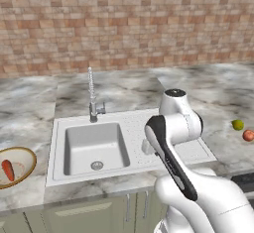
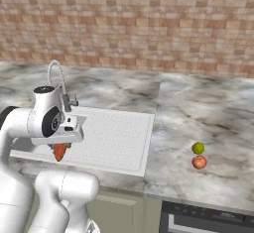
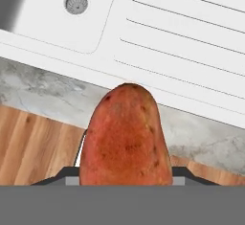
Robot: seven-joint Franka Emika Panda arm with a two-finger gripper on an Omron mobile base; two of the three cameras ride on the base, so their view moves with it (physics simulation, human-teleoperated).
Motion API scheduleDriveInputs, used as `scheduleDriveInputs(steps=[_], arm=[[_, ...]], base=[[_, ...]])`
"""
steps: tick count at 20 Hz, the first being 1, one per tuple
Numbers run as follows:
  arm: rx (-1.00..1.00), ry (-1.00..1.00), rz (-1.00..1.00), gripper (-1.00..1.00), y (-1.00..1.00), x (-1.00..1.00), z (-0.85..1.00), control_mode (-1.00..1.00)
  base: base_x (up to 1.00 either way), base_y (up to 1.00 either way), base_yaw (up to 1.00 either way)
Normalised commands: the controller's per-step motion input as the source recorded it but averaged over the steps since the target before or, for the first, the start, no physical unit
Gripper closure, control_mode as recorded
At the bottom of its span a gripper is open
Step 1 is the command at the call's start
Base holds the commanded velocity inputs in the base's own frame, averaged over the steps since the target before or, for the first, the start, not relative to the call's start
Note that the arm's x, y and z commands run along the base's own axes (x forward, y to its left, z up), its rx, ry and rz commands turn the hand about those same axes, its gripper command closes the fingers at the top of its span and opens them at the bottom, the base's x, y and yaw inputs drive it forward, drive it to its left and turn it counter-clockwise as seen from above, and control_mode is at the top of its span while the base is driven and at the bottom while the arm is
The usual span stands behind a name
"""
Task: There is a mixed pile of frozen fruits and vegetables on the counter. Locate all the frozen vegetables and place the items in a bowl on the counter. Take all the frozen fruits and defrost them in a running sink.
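Right up close in your hand view, the stubby orange-red vegetable (image 3: 125, 135) sits between the gripper's (image 3: 125, 174) fingers, its rounded tip pointing away from the camera. The finger tips themselves are mostly hidden behind it, but the jaws look closed on its sides, pinching it.

From the right base view you can see the same piece (image 2: 59, 151) hanging under the hand, with the gripper (image 2: 60, 146) pointing down over the front edge of the sink (image 2: 119, 143). Below it in the hand view lie the marbled counter (image 3: 43, 95) edge and a strip of wooden floor (image 3: 33, 147), so you are holding the piece just in front of the sink rim, above the counter lip.

A little further out, the hand view picks up the basin drain (image 3: 76, 3) and the ribbed drainboard (image 3: 191, 32). In the left base view the deep square basin (image 1: 94, 147) is left of the arm, and the spring-neck faucet (image 1: 92, 98) rises behind it.

Off to your far left, the bowl (image 1: 25, 155) rests on the counter at the picture's edge, and the long carrot-like piece (image 1: 7, 170) lies inside it.

Well away on the right, the yellow-green ball (image 2: 198, 147) and the red-orange ball (image 2: 199, 162) sit just beside each other on the counter.
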Motion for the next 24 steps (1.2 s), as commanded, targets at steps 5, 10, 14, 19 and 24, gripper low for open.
scheduleDriveInputs(steps=[5, 10, 14, 19, 24], arm=[[-0.03, 0.07, 0.08, 1.0, 0.59, 0.19, 0.1, -1.0], [-0.08, 0.0, 0.05, 1.0, 1.0, 0.06, 0.0, -1.0], [-0.04, 0.03, 0.06, 1.0, 1.0, 0.21, 0.01, -1.0], [-0.03, 0.0, 0.09, 1.0, 1.0, 0.3, 0.0, -1.0], [0.0, 0.02, 0.07, 1.0, 1.0, 0.3, 0.11, -1.0]], base=[[0.0, 0.0, 0.0], [0.0, 0.0, 0.0], [0.0, 0.0, 0.0], [0.0, 0.0, 0.0], [0.0, 0.0, 0.0]])
